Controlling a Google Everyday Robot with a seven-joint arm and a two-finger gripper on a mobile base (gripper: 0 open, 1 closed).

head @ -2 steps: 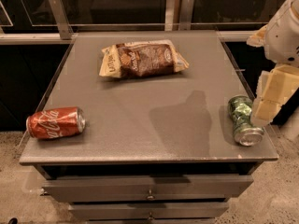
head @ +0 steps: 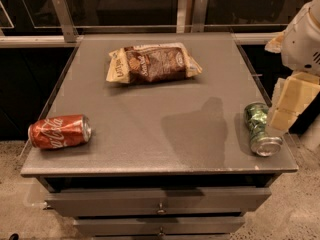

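My gripper (head: 281,118) hangs at the right edge of the grey table (head: 150,114), its cream-coloured fingers (head: 287,101) pointing down beside a green can (head: 261,128). The green can lies on its side near the table's front right corner, and the gripper overlaps its right side. A red cola can (head: 60,131) lies on its side at the front left. A brown and cream snack bag (head: 152,63) lies flat toward the back middle.
The table has drawers (head: 160,204) along its front. A rail with metal posts (head: 62,18) runs behind the table. The white arm body (head: 302,39) stands above the right edge. Speckled floor (head: 295,209) surrounds the table.
Nothing has visibly moved; the gripper stays by the green can.
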